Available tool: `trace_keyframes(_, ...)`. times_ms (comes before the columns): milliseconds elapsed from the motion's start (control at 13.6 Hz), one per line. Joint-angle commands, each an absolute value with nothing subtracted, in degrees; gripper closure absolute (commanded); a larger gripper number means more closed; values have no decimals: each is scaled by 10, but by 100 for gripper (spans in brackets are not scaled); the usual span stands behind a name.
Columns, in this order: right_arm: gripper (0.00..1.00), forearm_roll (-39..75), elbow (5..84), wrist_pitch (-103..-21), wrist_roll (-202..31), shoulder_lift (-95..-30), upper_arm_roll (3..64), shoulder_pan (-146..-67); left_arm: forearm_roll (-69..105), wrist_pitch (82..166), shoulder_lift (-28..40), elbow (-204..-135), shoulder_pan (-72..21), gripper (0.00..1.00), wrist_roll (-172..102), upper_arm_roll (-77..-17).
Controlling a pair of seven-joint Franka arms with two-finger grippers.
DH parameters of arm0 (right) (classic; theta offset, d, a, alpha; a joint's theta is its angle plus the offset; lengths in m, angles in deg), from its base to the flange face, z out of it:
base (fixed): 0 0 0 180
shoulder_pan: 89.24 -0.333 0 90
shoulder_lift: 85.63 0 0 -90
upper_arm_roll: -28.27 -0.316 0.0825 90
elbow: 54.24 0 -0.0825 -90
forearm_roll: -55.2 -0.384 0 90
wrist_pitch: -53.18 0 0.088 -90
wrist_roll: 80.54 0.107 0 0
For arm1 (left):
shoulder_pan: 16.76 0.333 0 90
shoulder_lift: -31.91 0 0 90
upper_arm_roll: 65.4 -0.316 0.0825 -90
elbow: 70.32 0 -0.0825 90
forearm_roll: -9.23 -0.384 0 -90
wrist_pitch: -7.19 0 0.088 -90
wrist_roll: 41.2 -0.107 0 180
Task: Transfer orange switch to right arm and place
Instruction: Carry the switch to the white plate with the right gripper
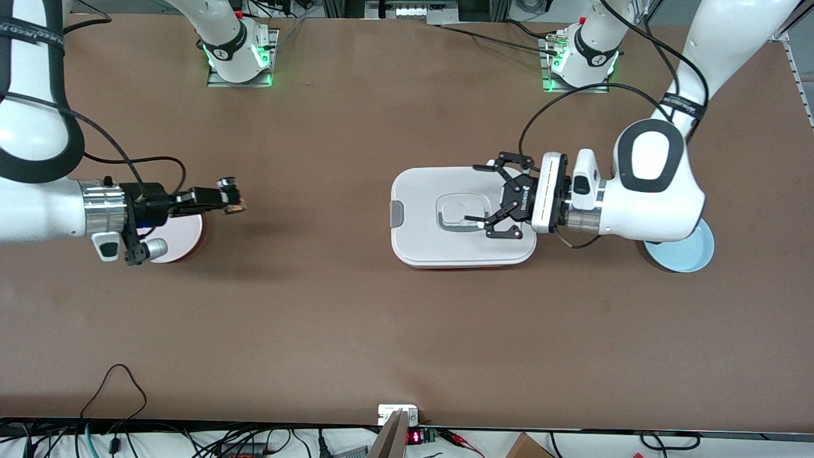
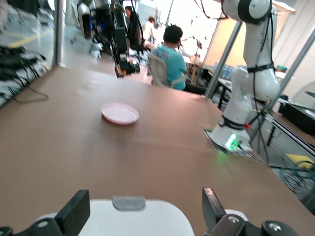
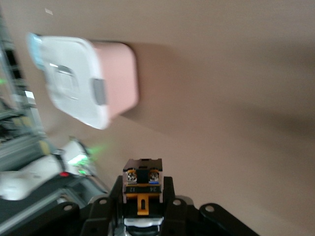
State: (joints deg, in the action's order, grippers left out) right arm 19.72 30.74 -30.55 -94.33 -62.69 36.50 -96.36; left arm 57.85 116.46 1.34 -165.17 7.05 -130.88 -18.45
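Two grippers hang over a wide brown table [image 1: 356, 318] that lies bare along its edge nearest the front camera and between the arms. The right gripper [image 1: 232, 202] is up in the air just beside the pink plate [image 1: 181, 240], at about 2 o'clock from it in the front view, its slim fingers closed on the orange switch [image 3: 142, 189]. At the table's middle sits a lidded pink box [image 1: 458, 216] with a white lid [image 3: 74, 83] and grey latch [image 1: 396, 214]; its contents are hidden. The left gripper [image 1: 493, 200] is over the lid's 3 o'clock side, jaws spread wide and holding nothing. A blue plate [image 1: 690, 254] lies partly under the left arm.
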Motion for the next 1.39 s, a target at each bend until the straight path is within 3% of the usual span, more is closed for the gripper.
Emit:
trace_keyframes(0, 100, 328, 309, -307, -967, -658, 358, -963, 505, 1111, 34, -1646, 84, 0, -1223, -184)
trace_keyframes(293, 100, 476, 399, -370, -967, -737, 358, -965, 384, 1021, 47, -1627, 99, 0, -1048, -185)
trace_keyframes(586, 100, 516, 573, -514, -971, -808, 358, -954, 191, 909, 46, -1559, 98, 0, -868, -185)
trace_keyframes(953, 100, 519, 725, -735, -1001, -798, 358, -915, 40, 893, 44, -1502, 96, 0, -826, -186)
trace_keyframes(1172, 100, 519, 741, -814, -1008, -750, 358, -904, 22, 877, 46, -1492, 107, 0, -740, -199)
trace_keyframes(1319, 100, 519, 741, -862, -1018, -718, 358, -904, 11, 825, 46, -1448, 103, 0, -645, -199)
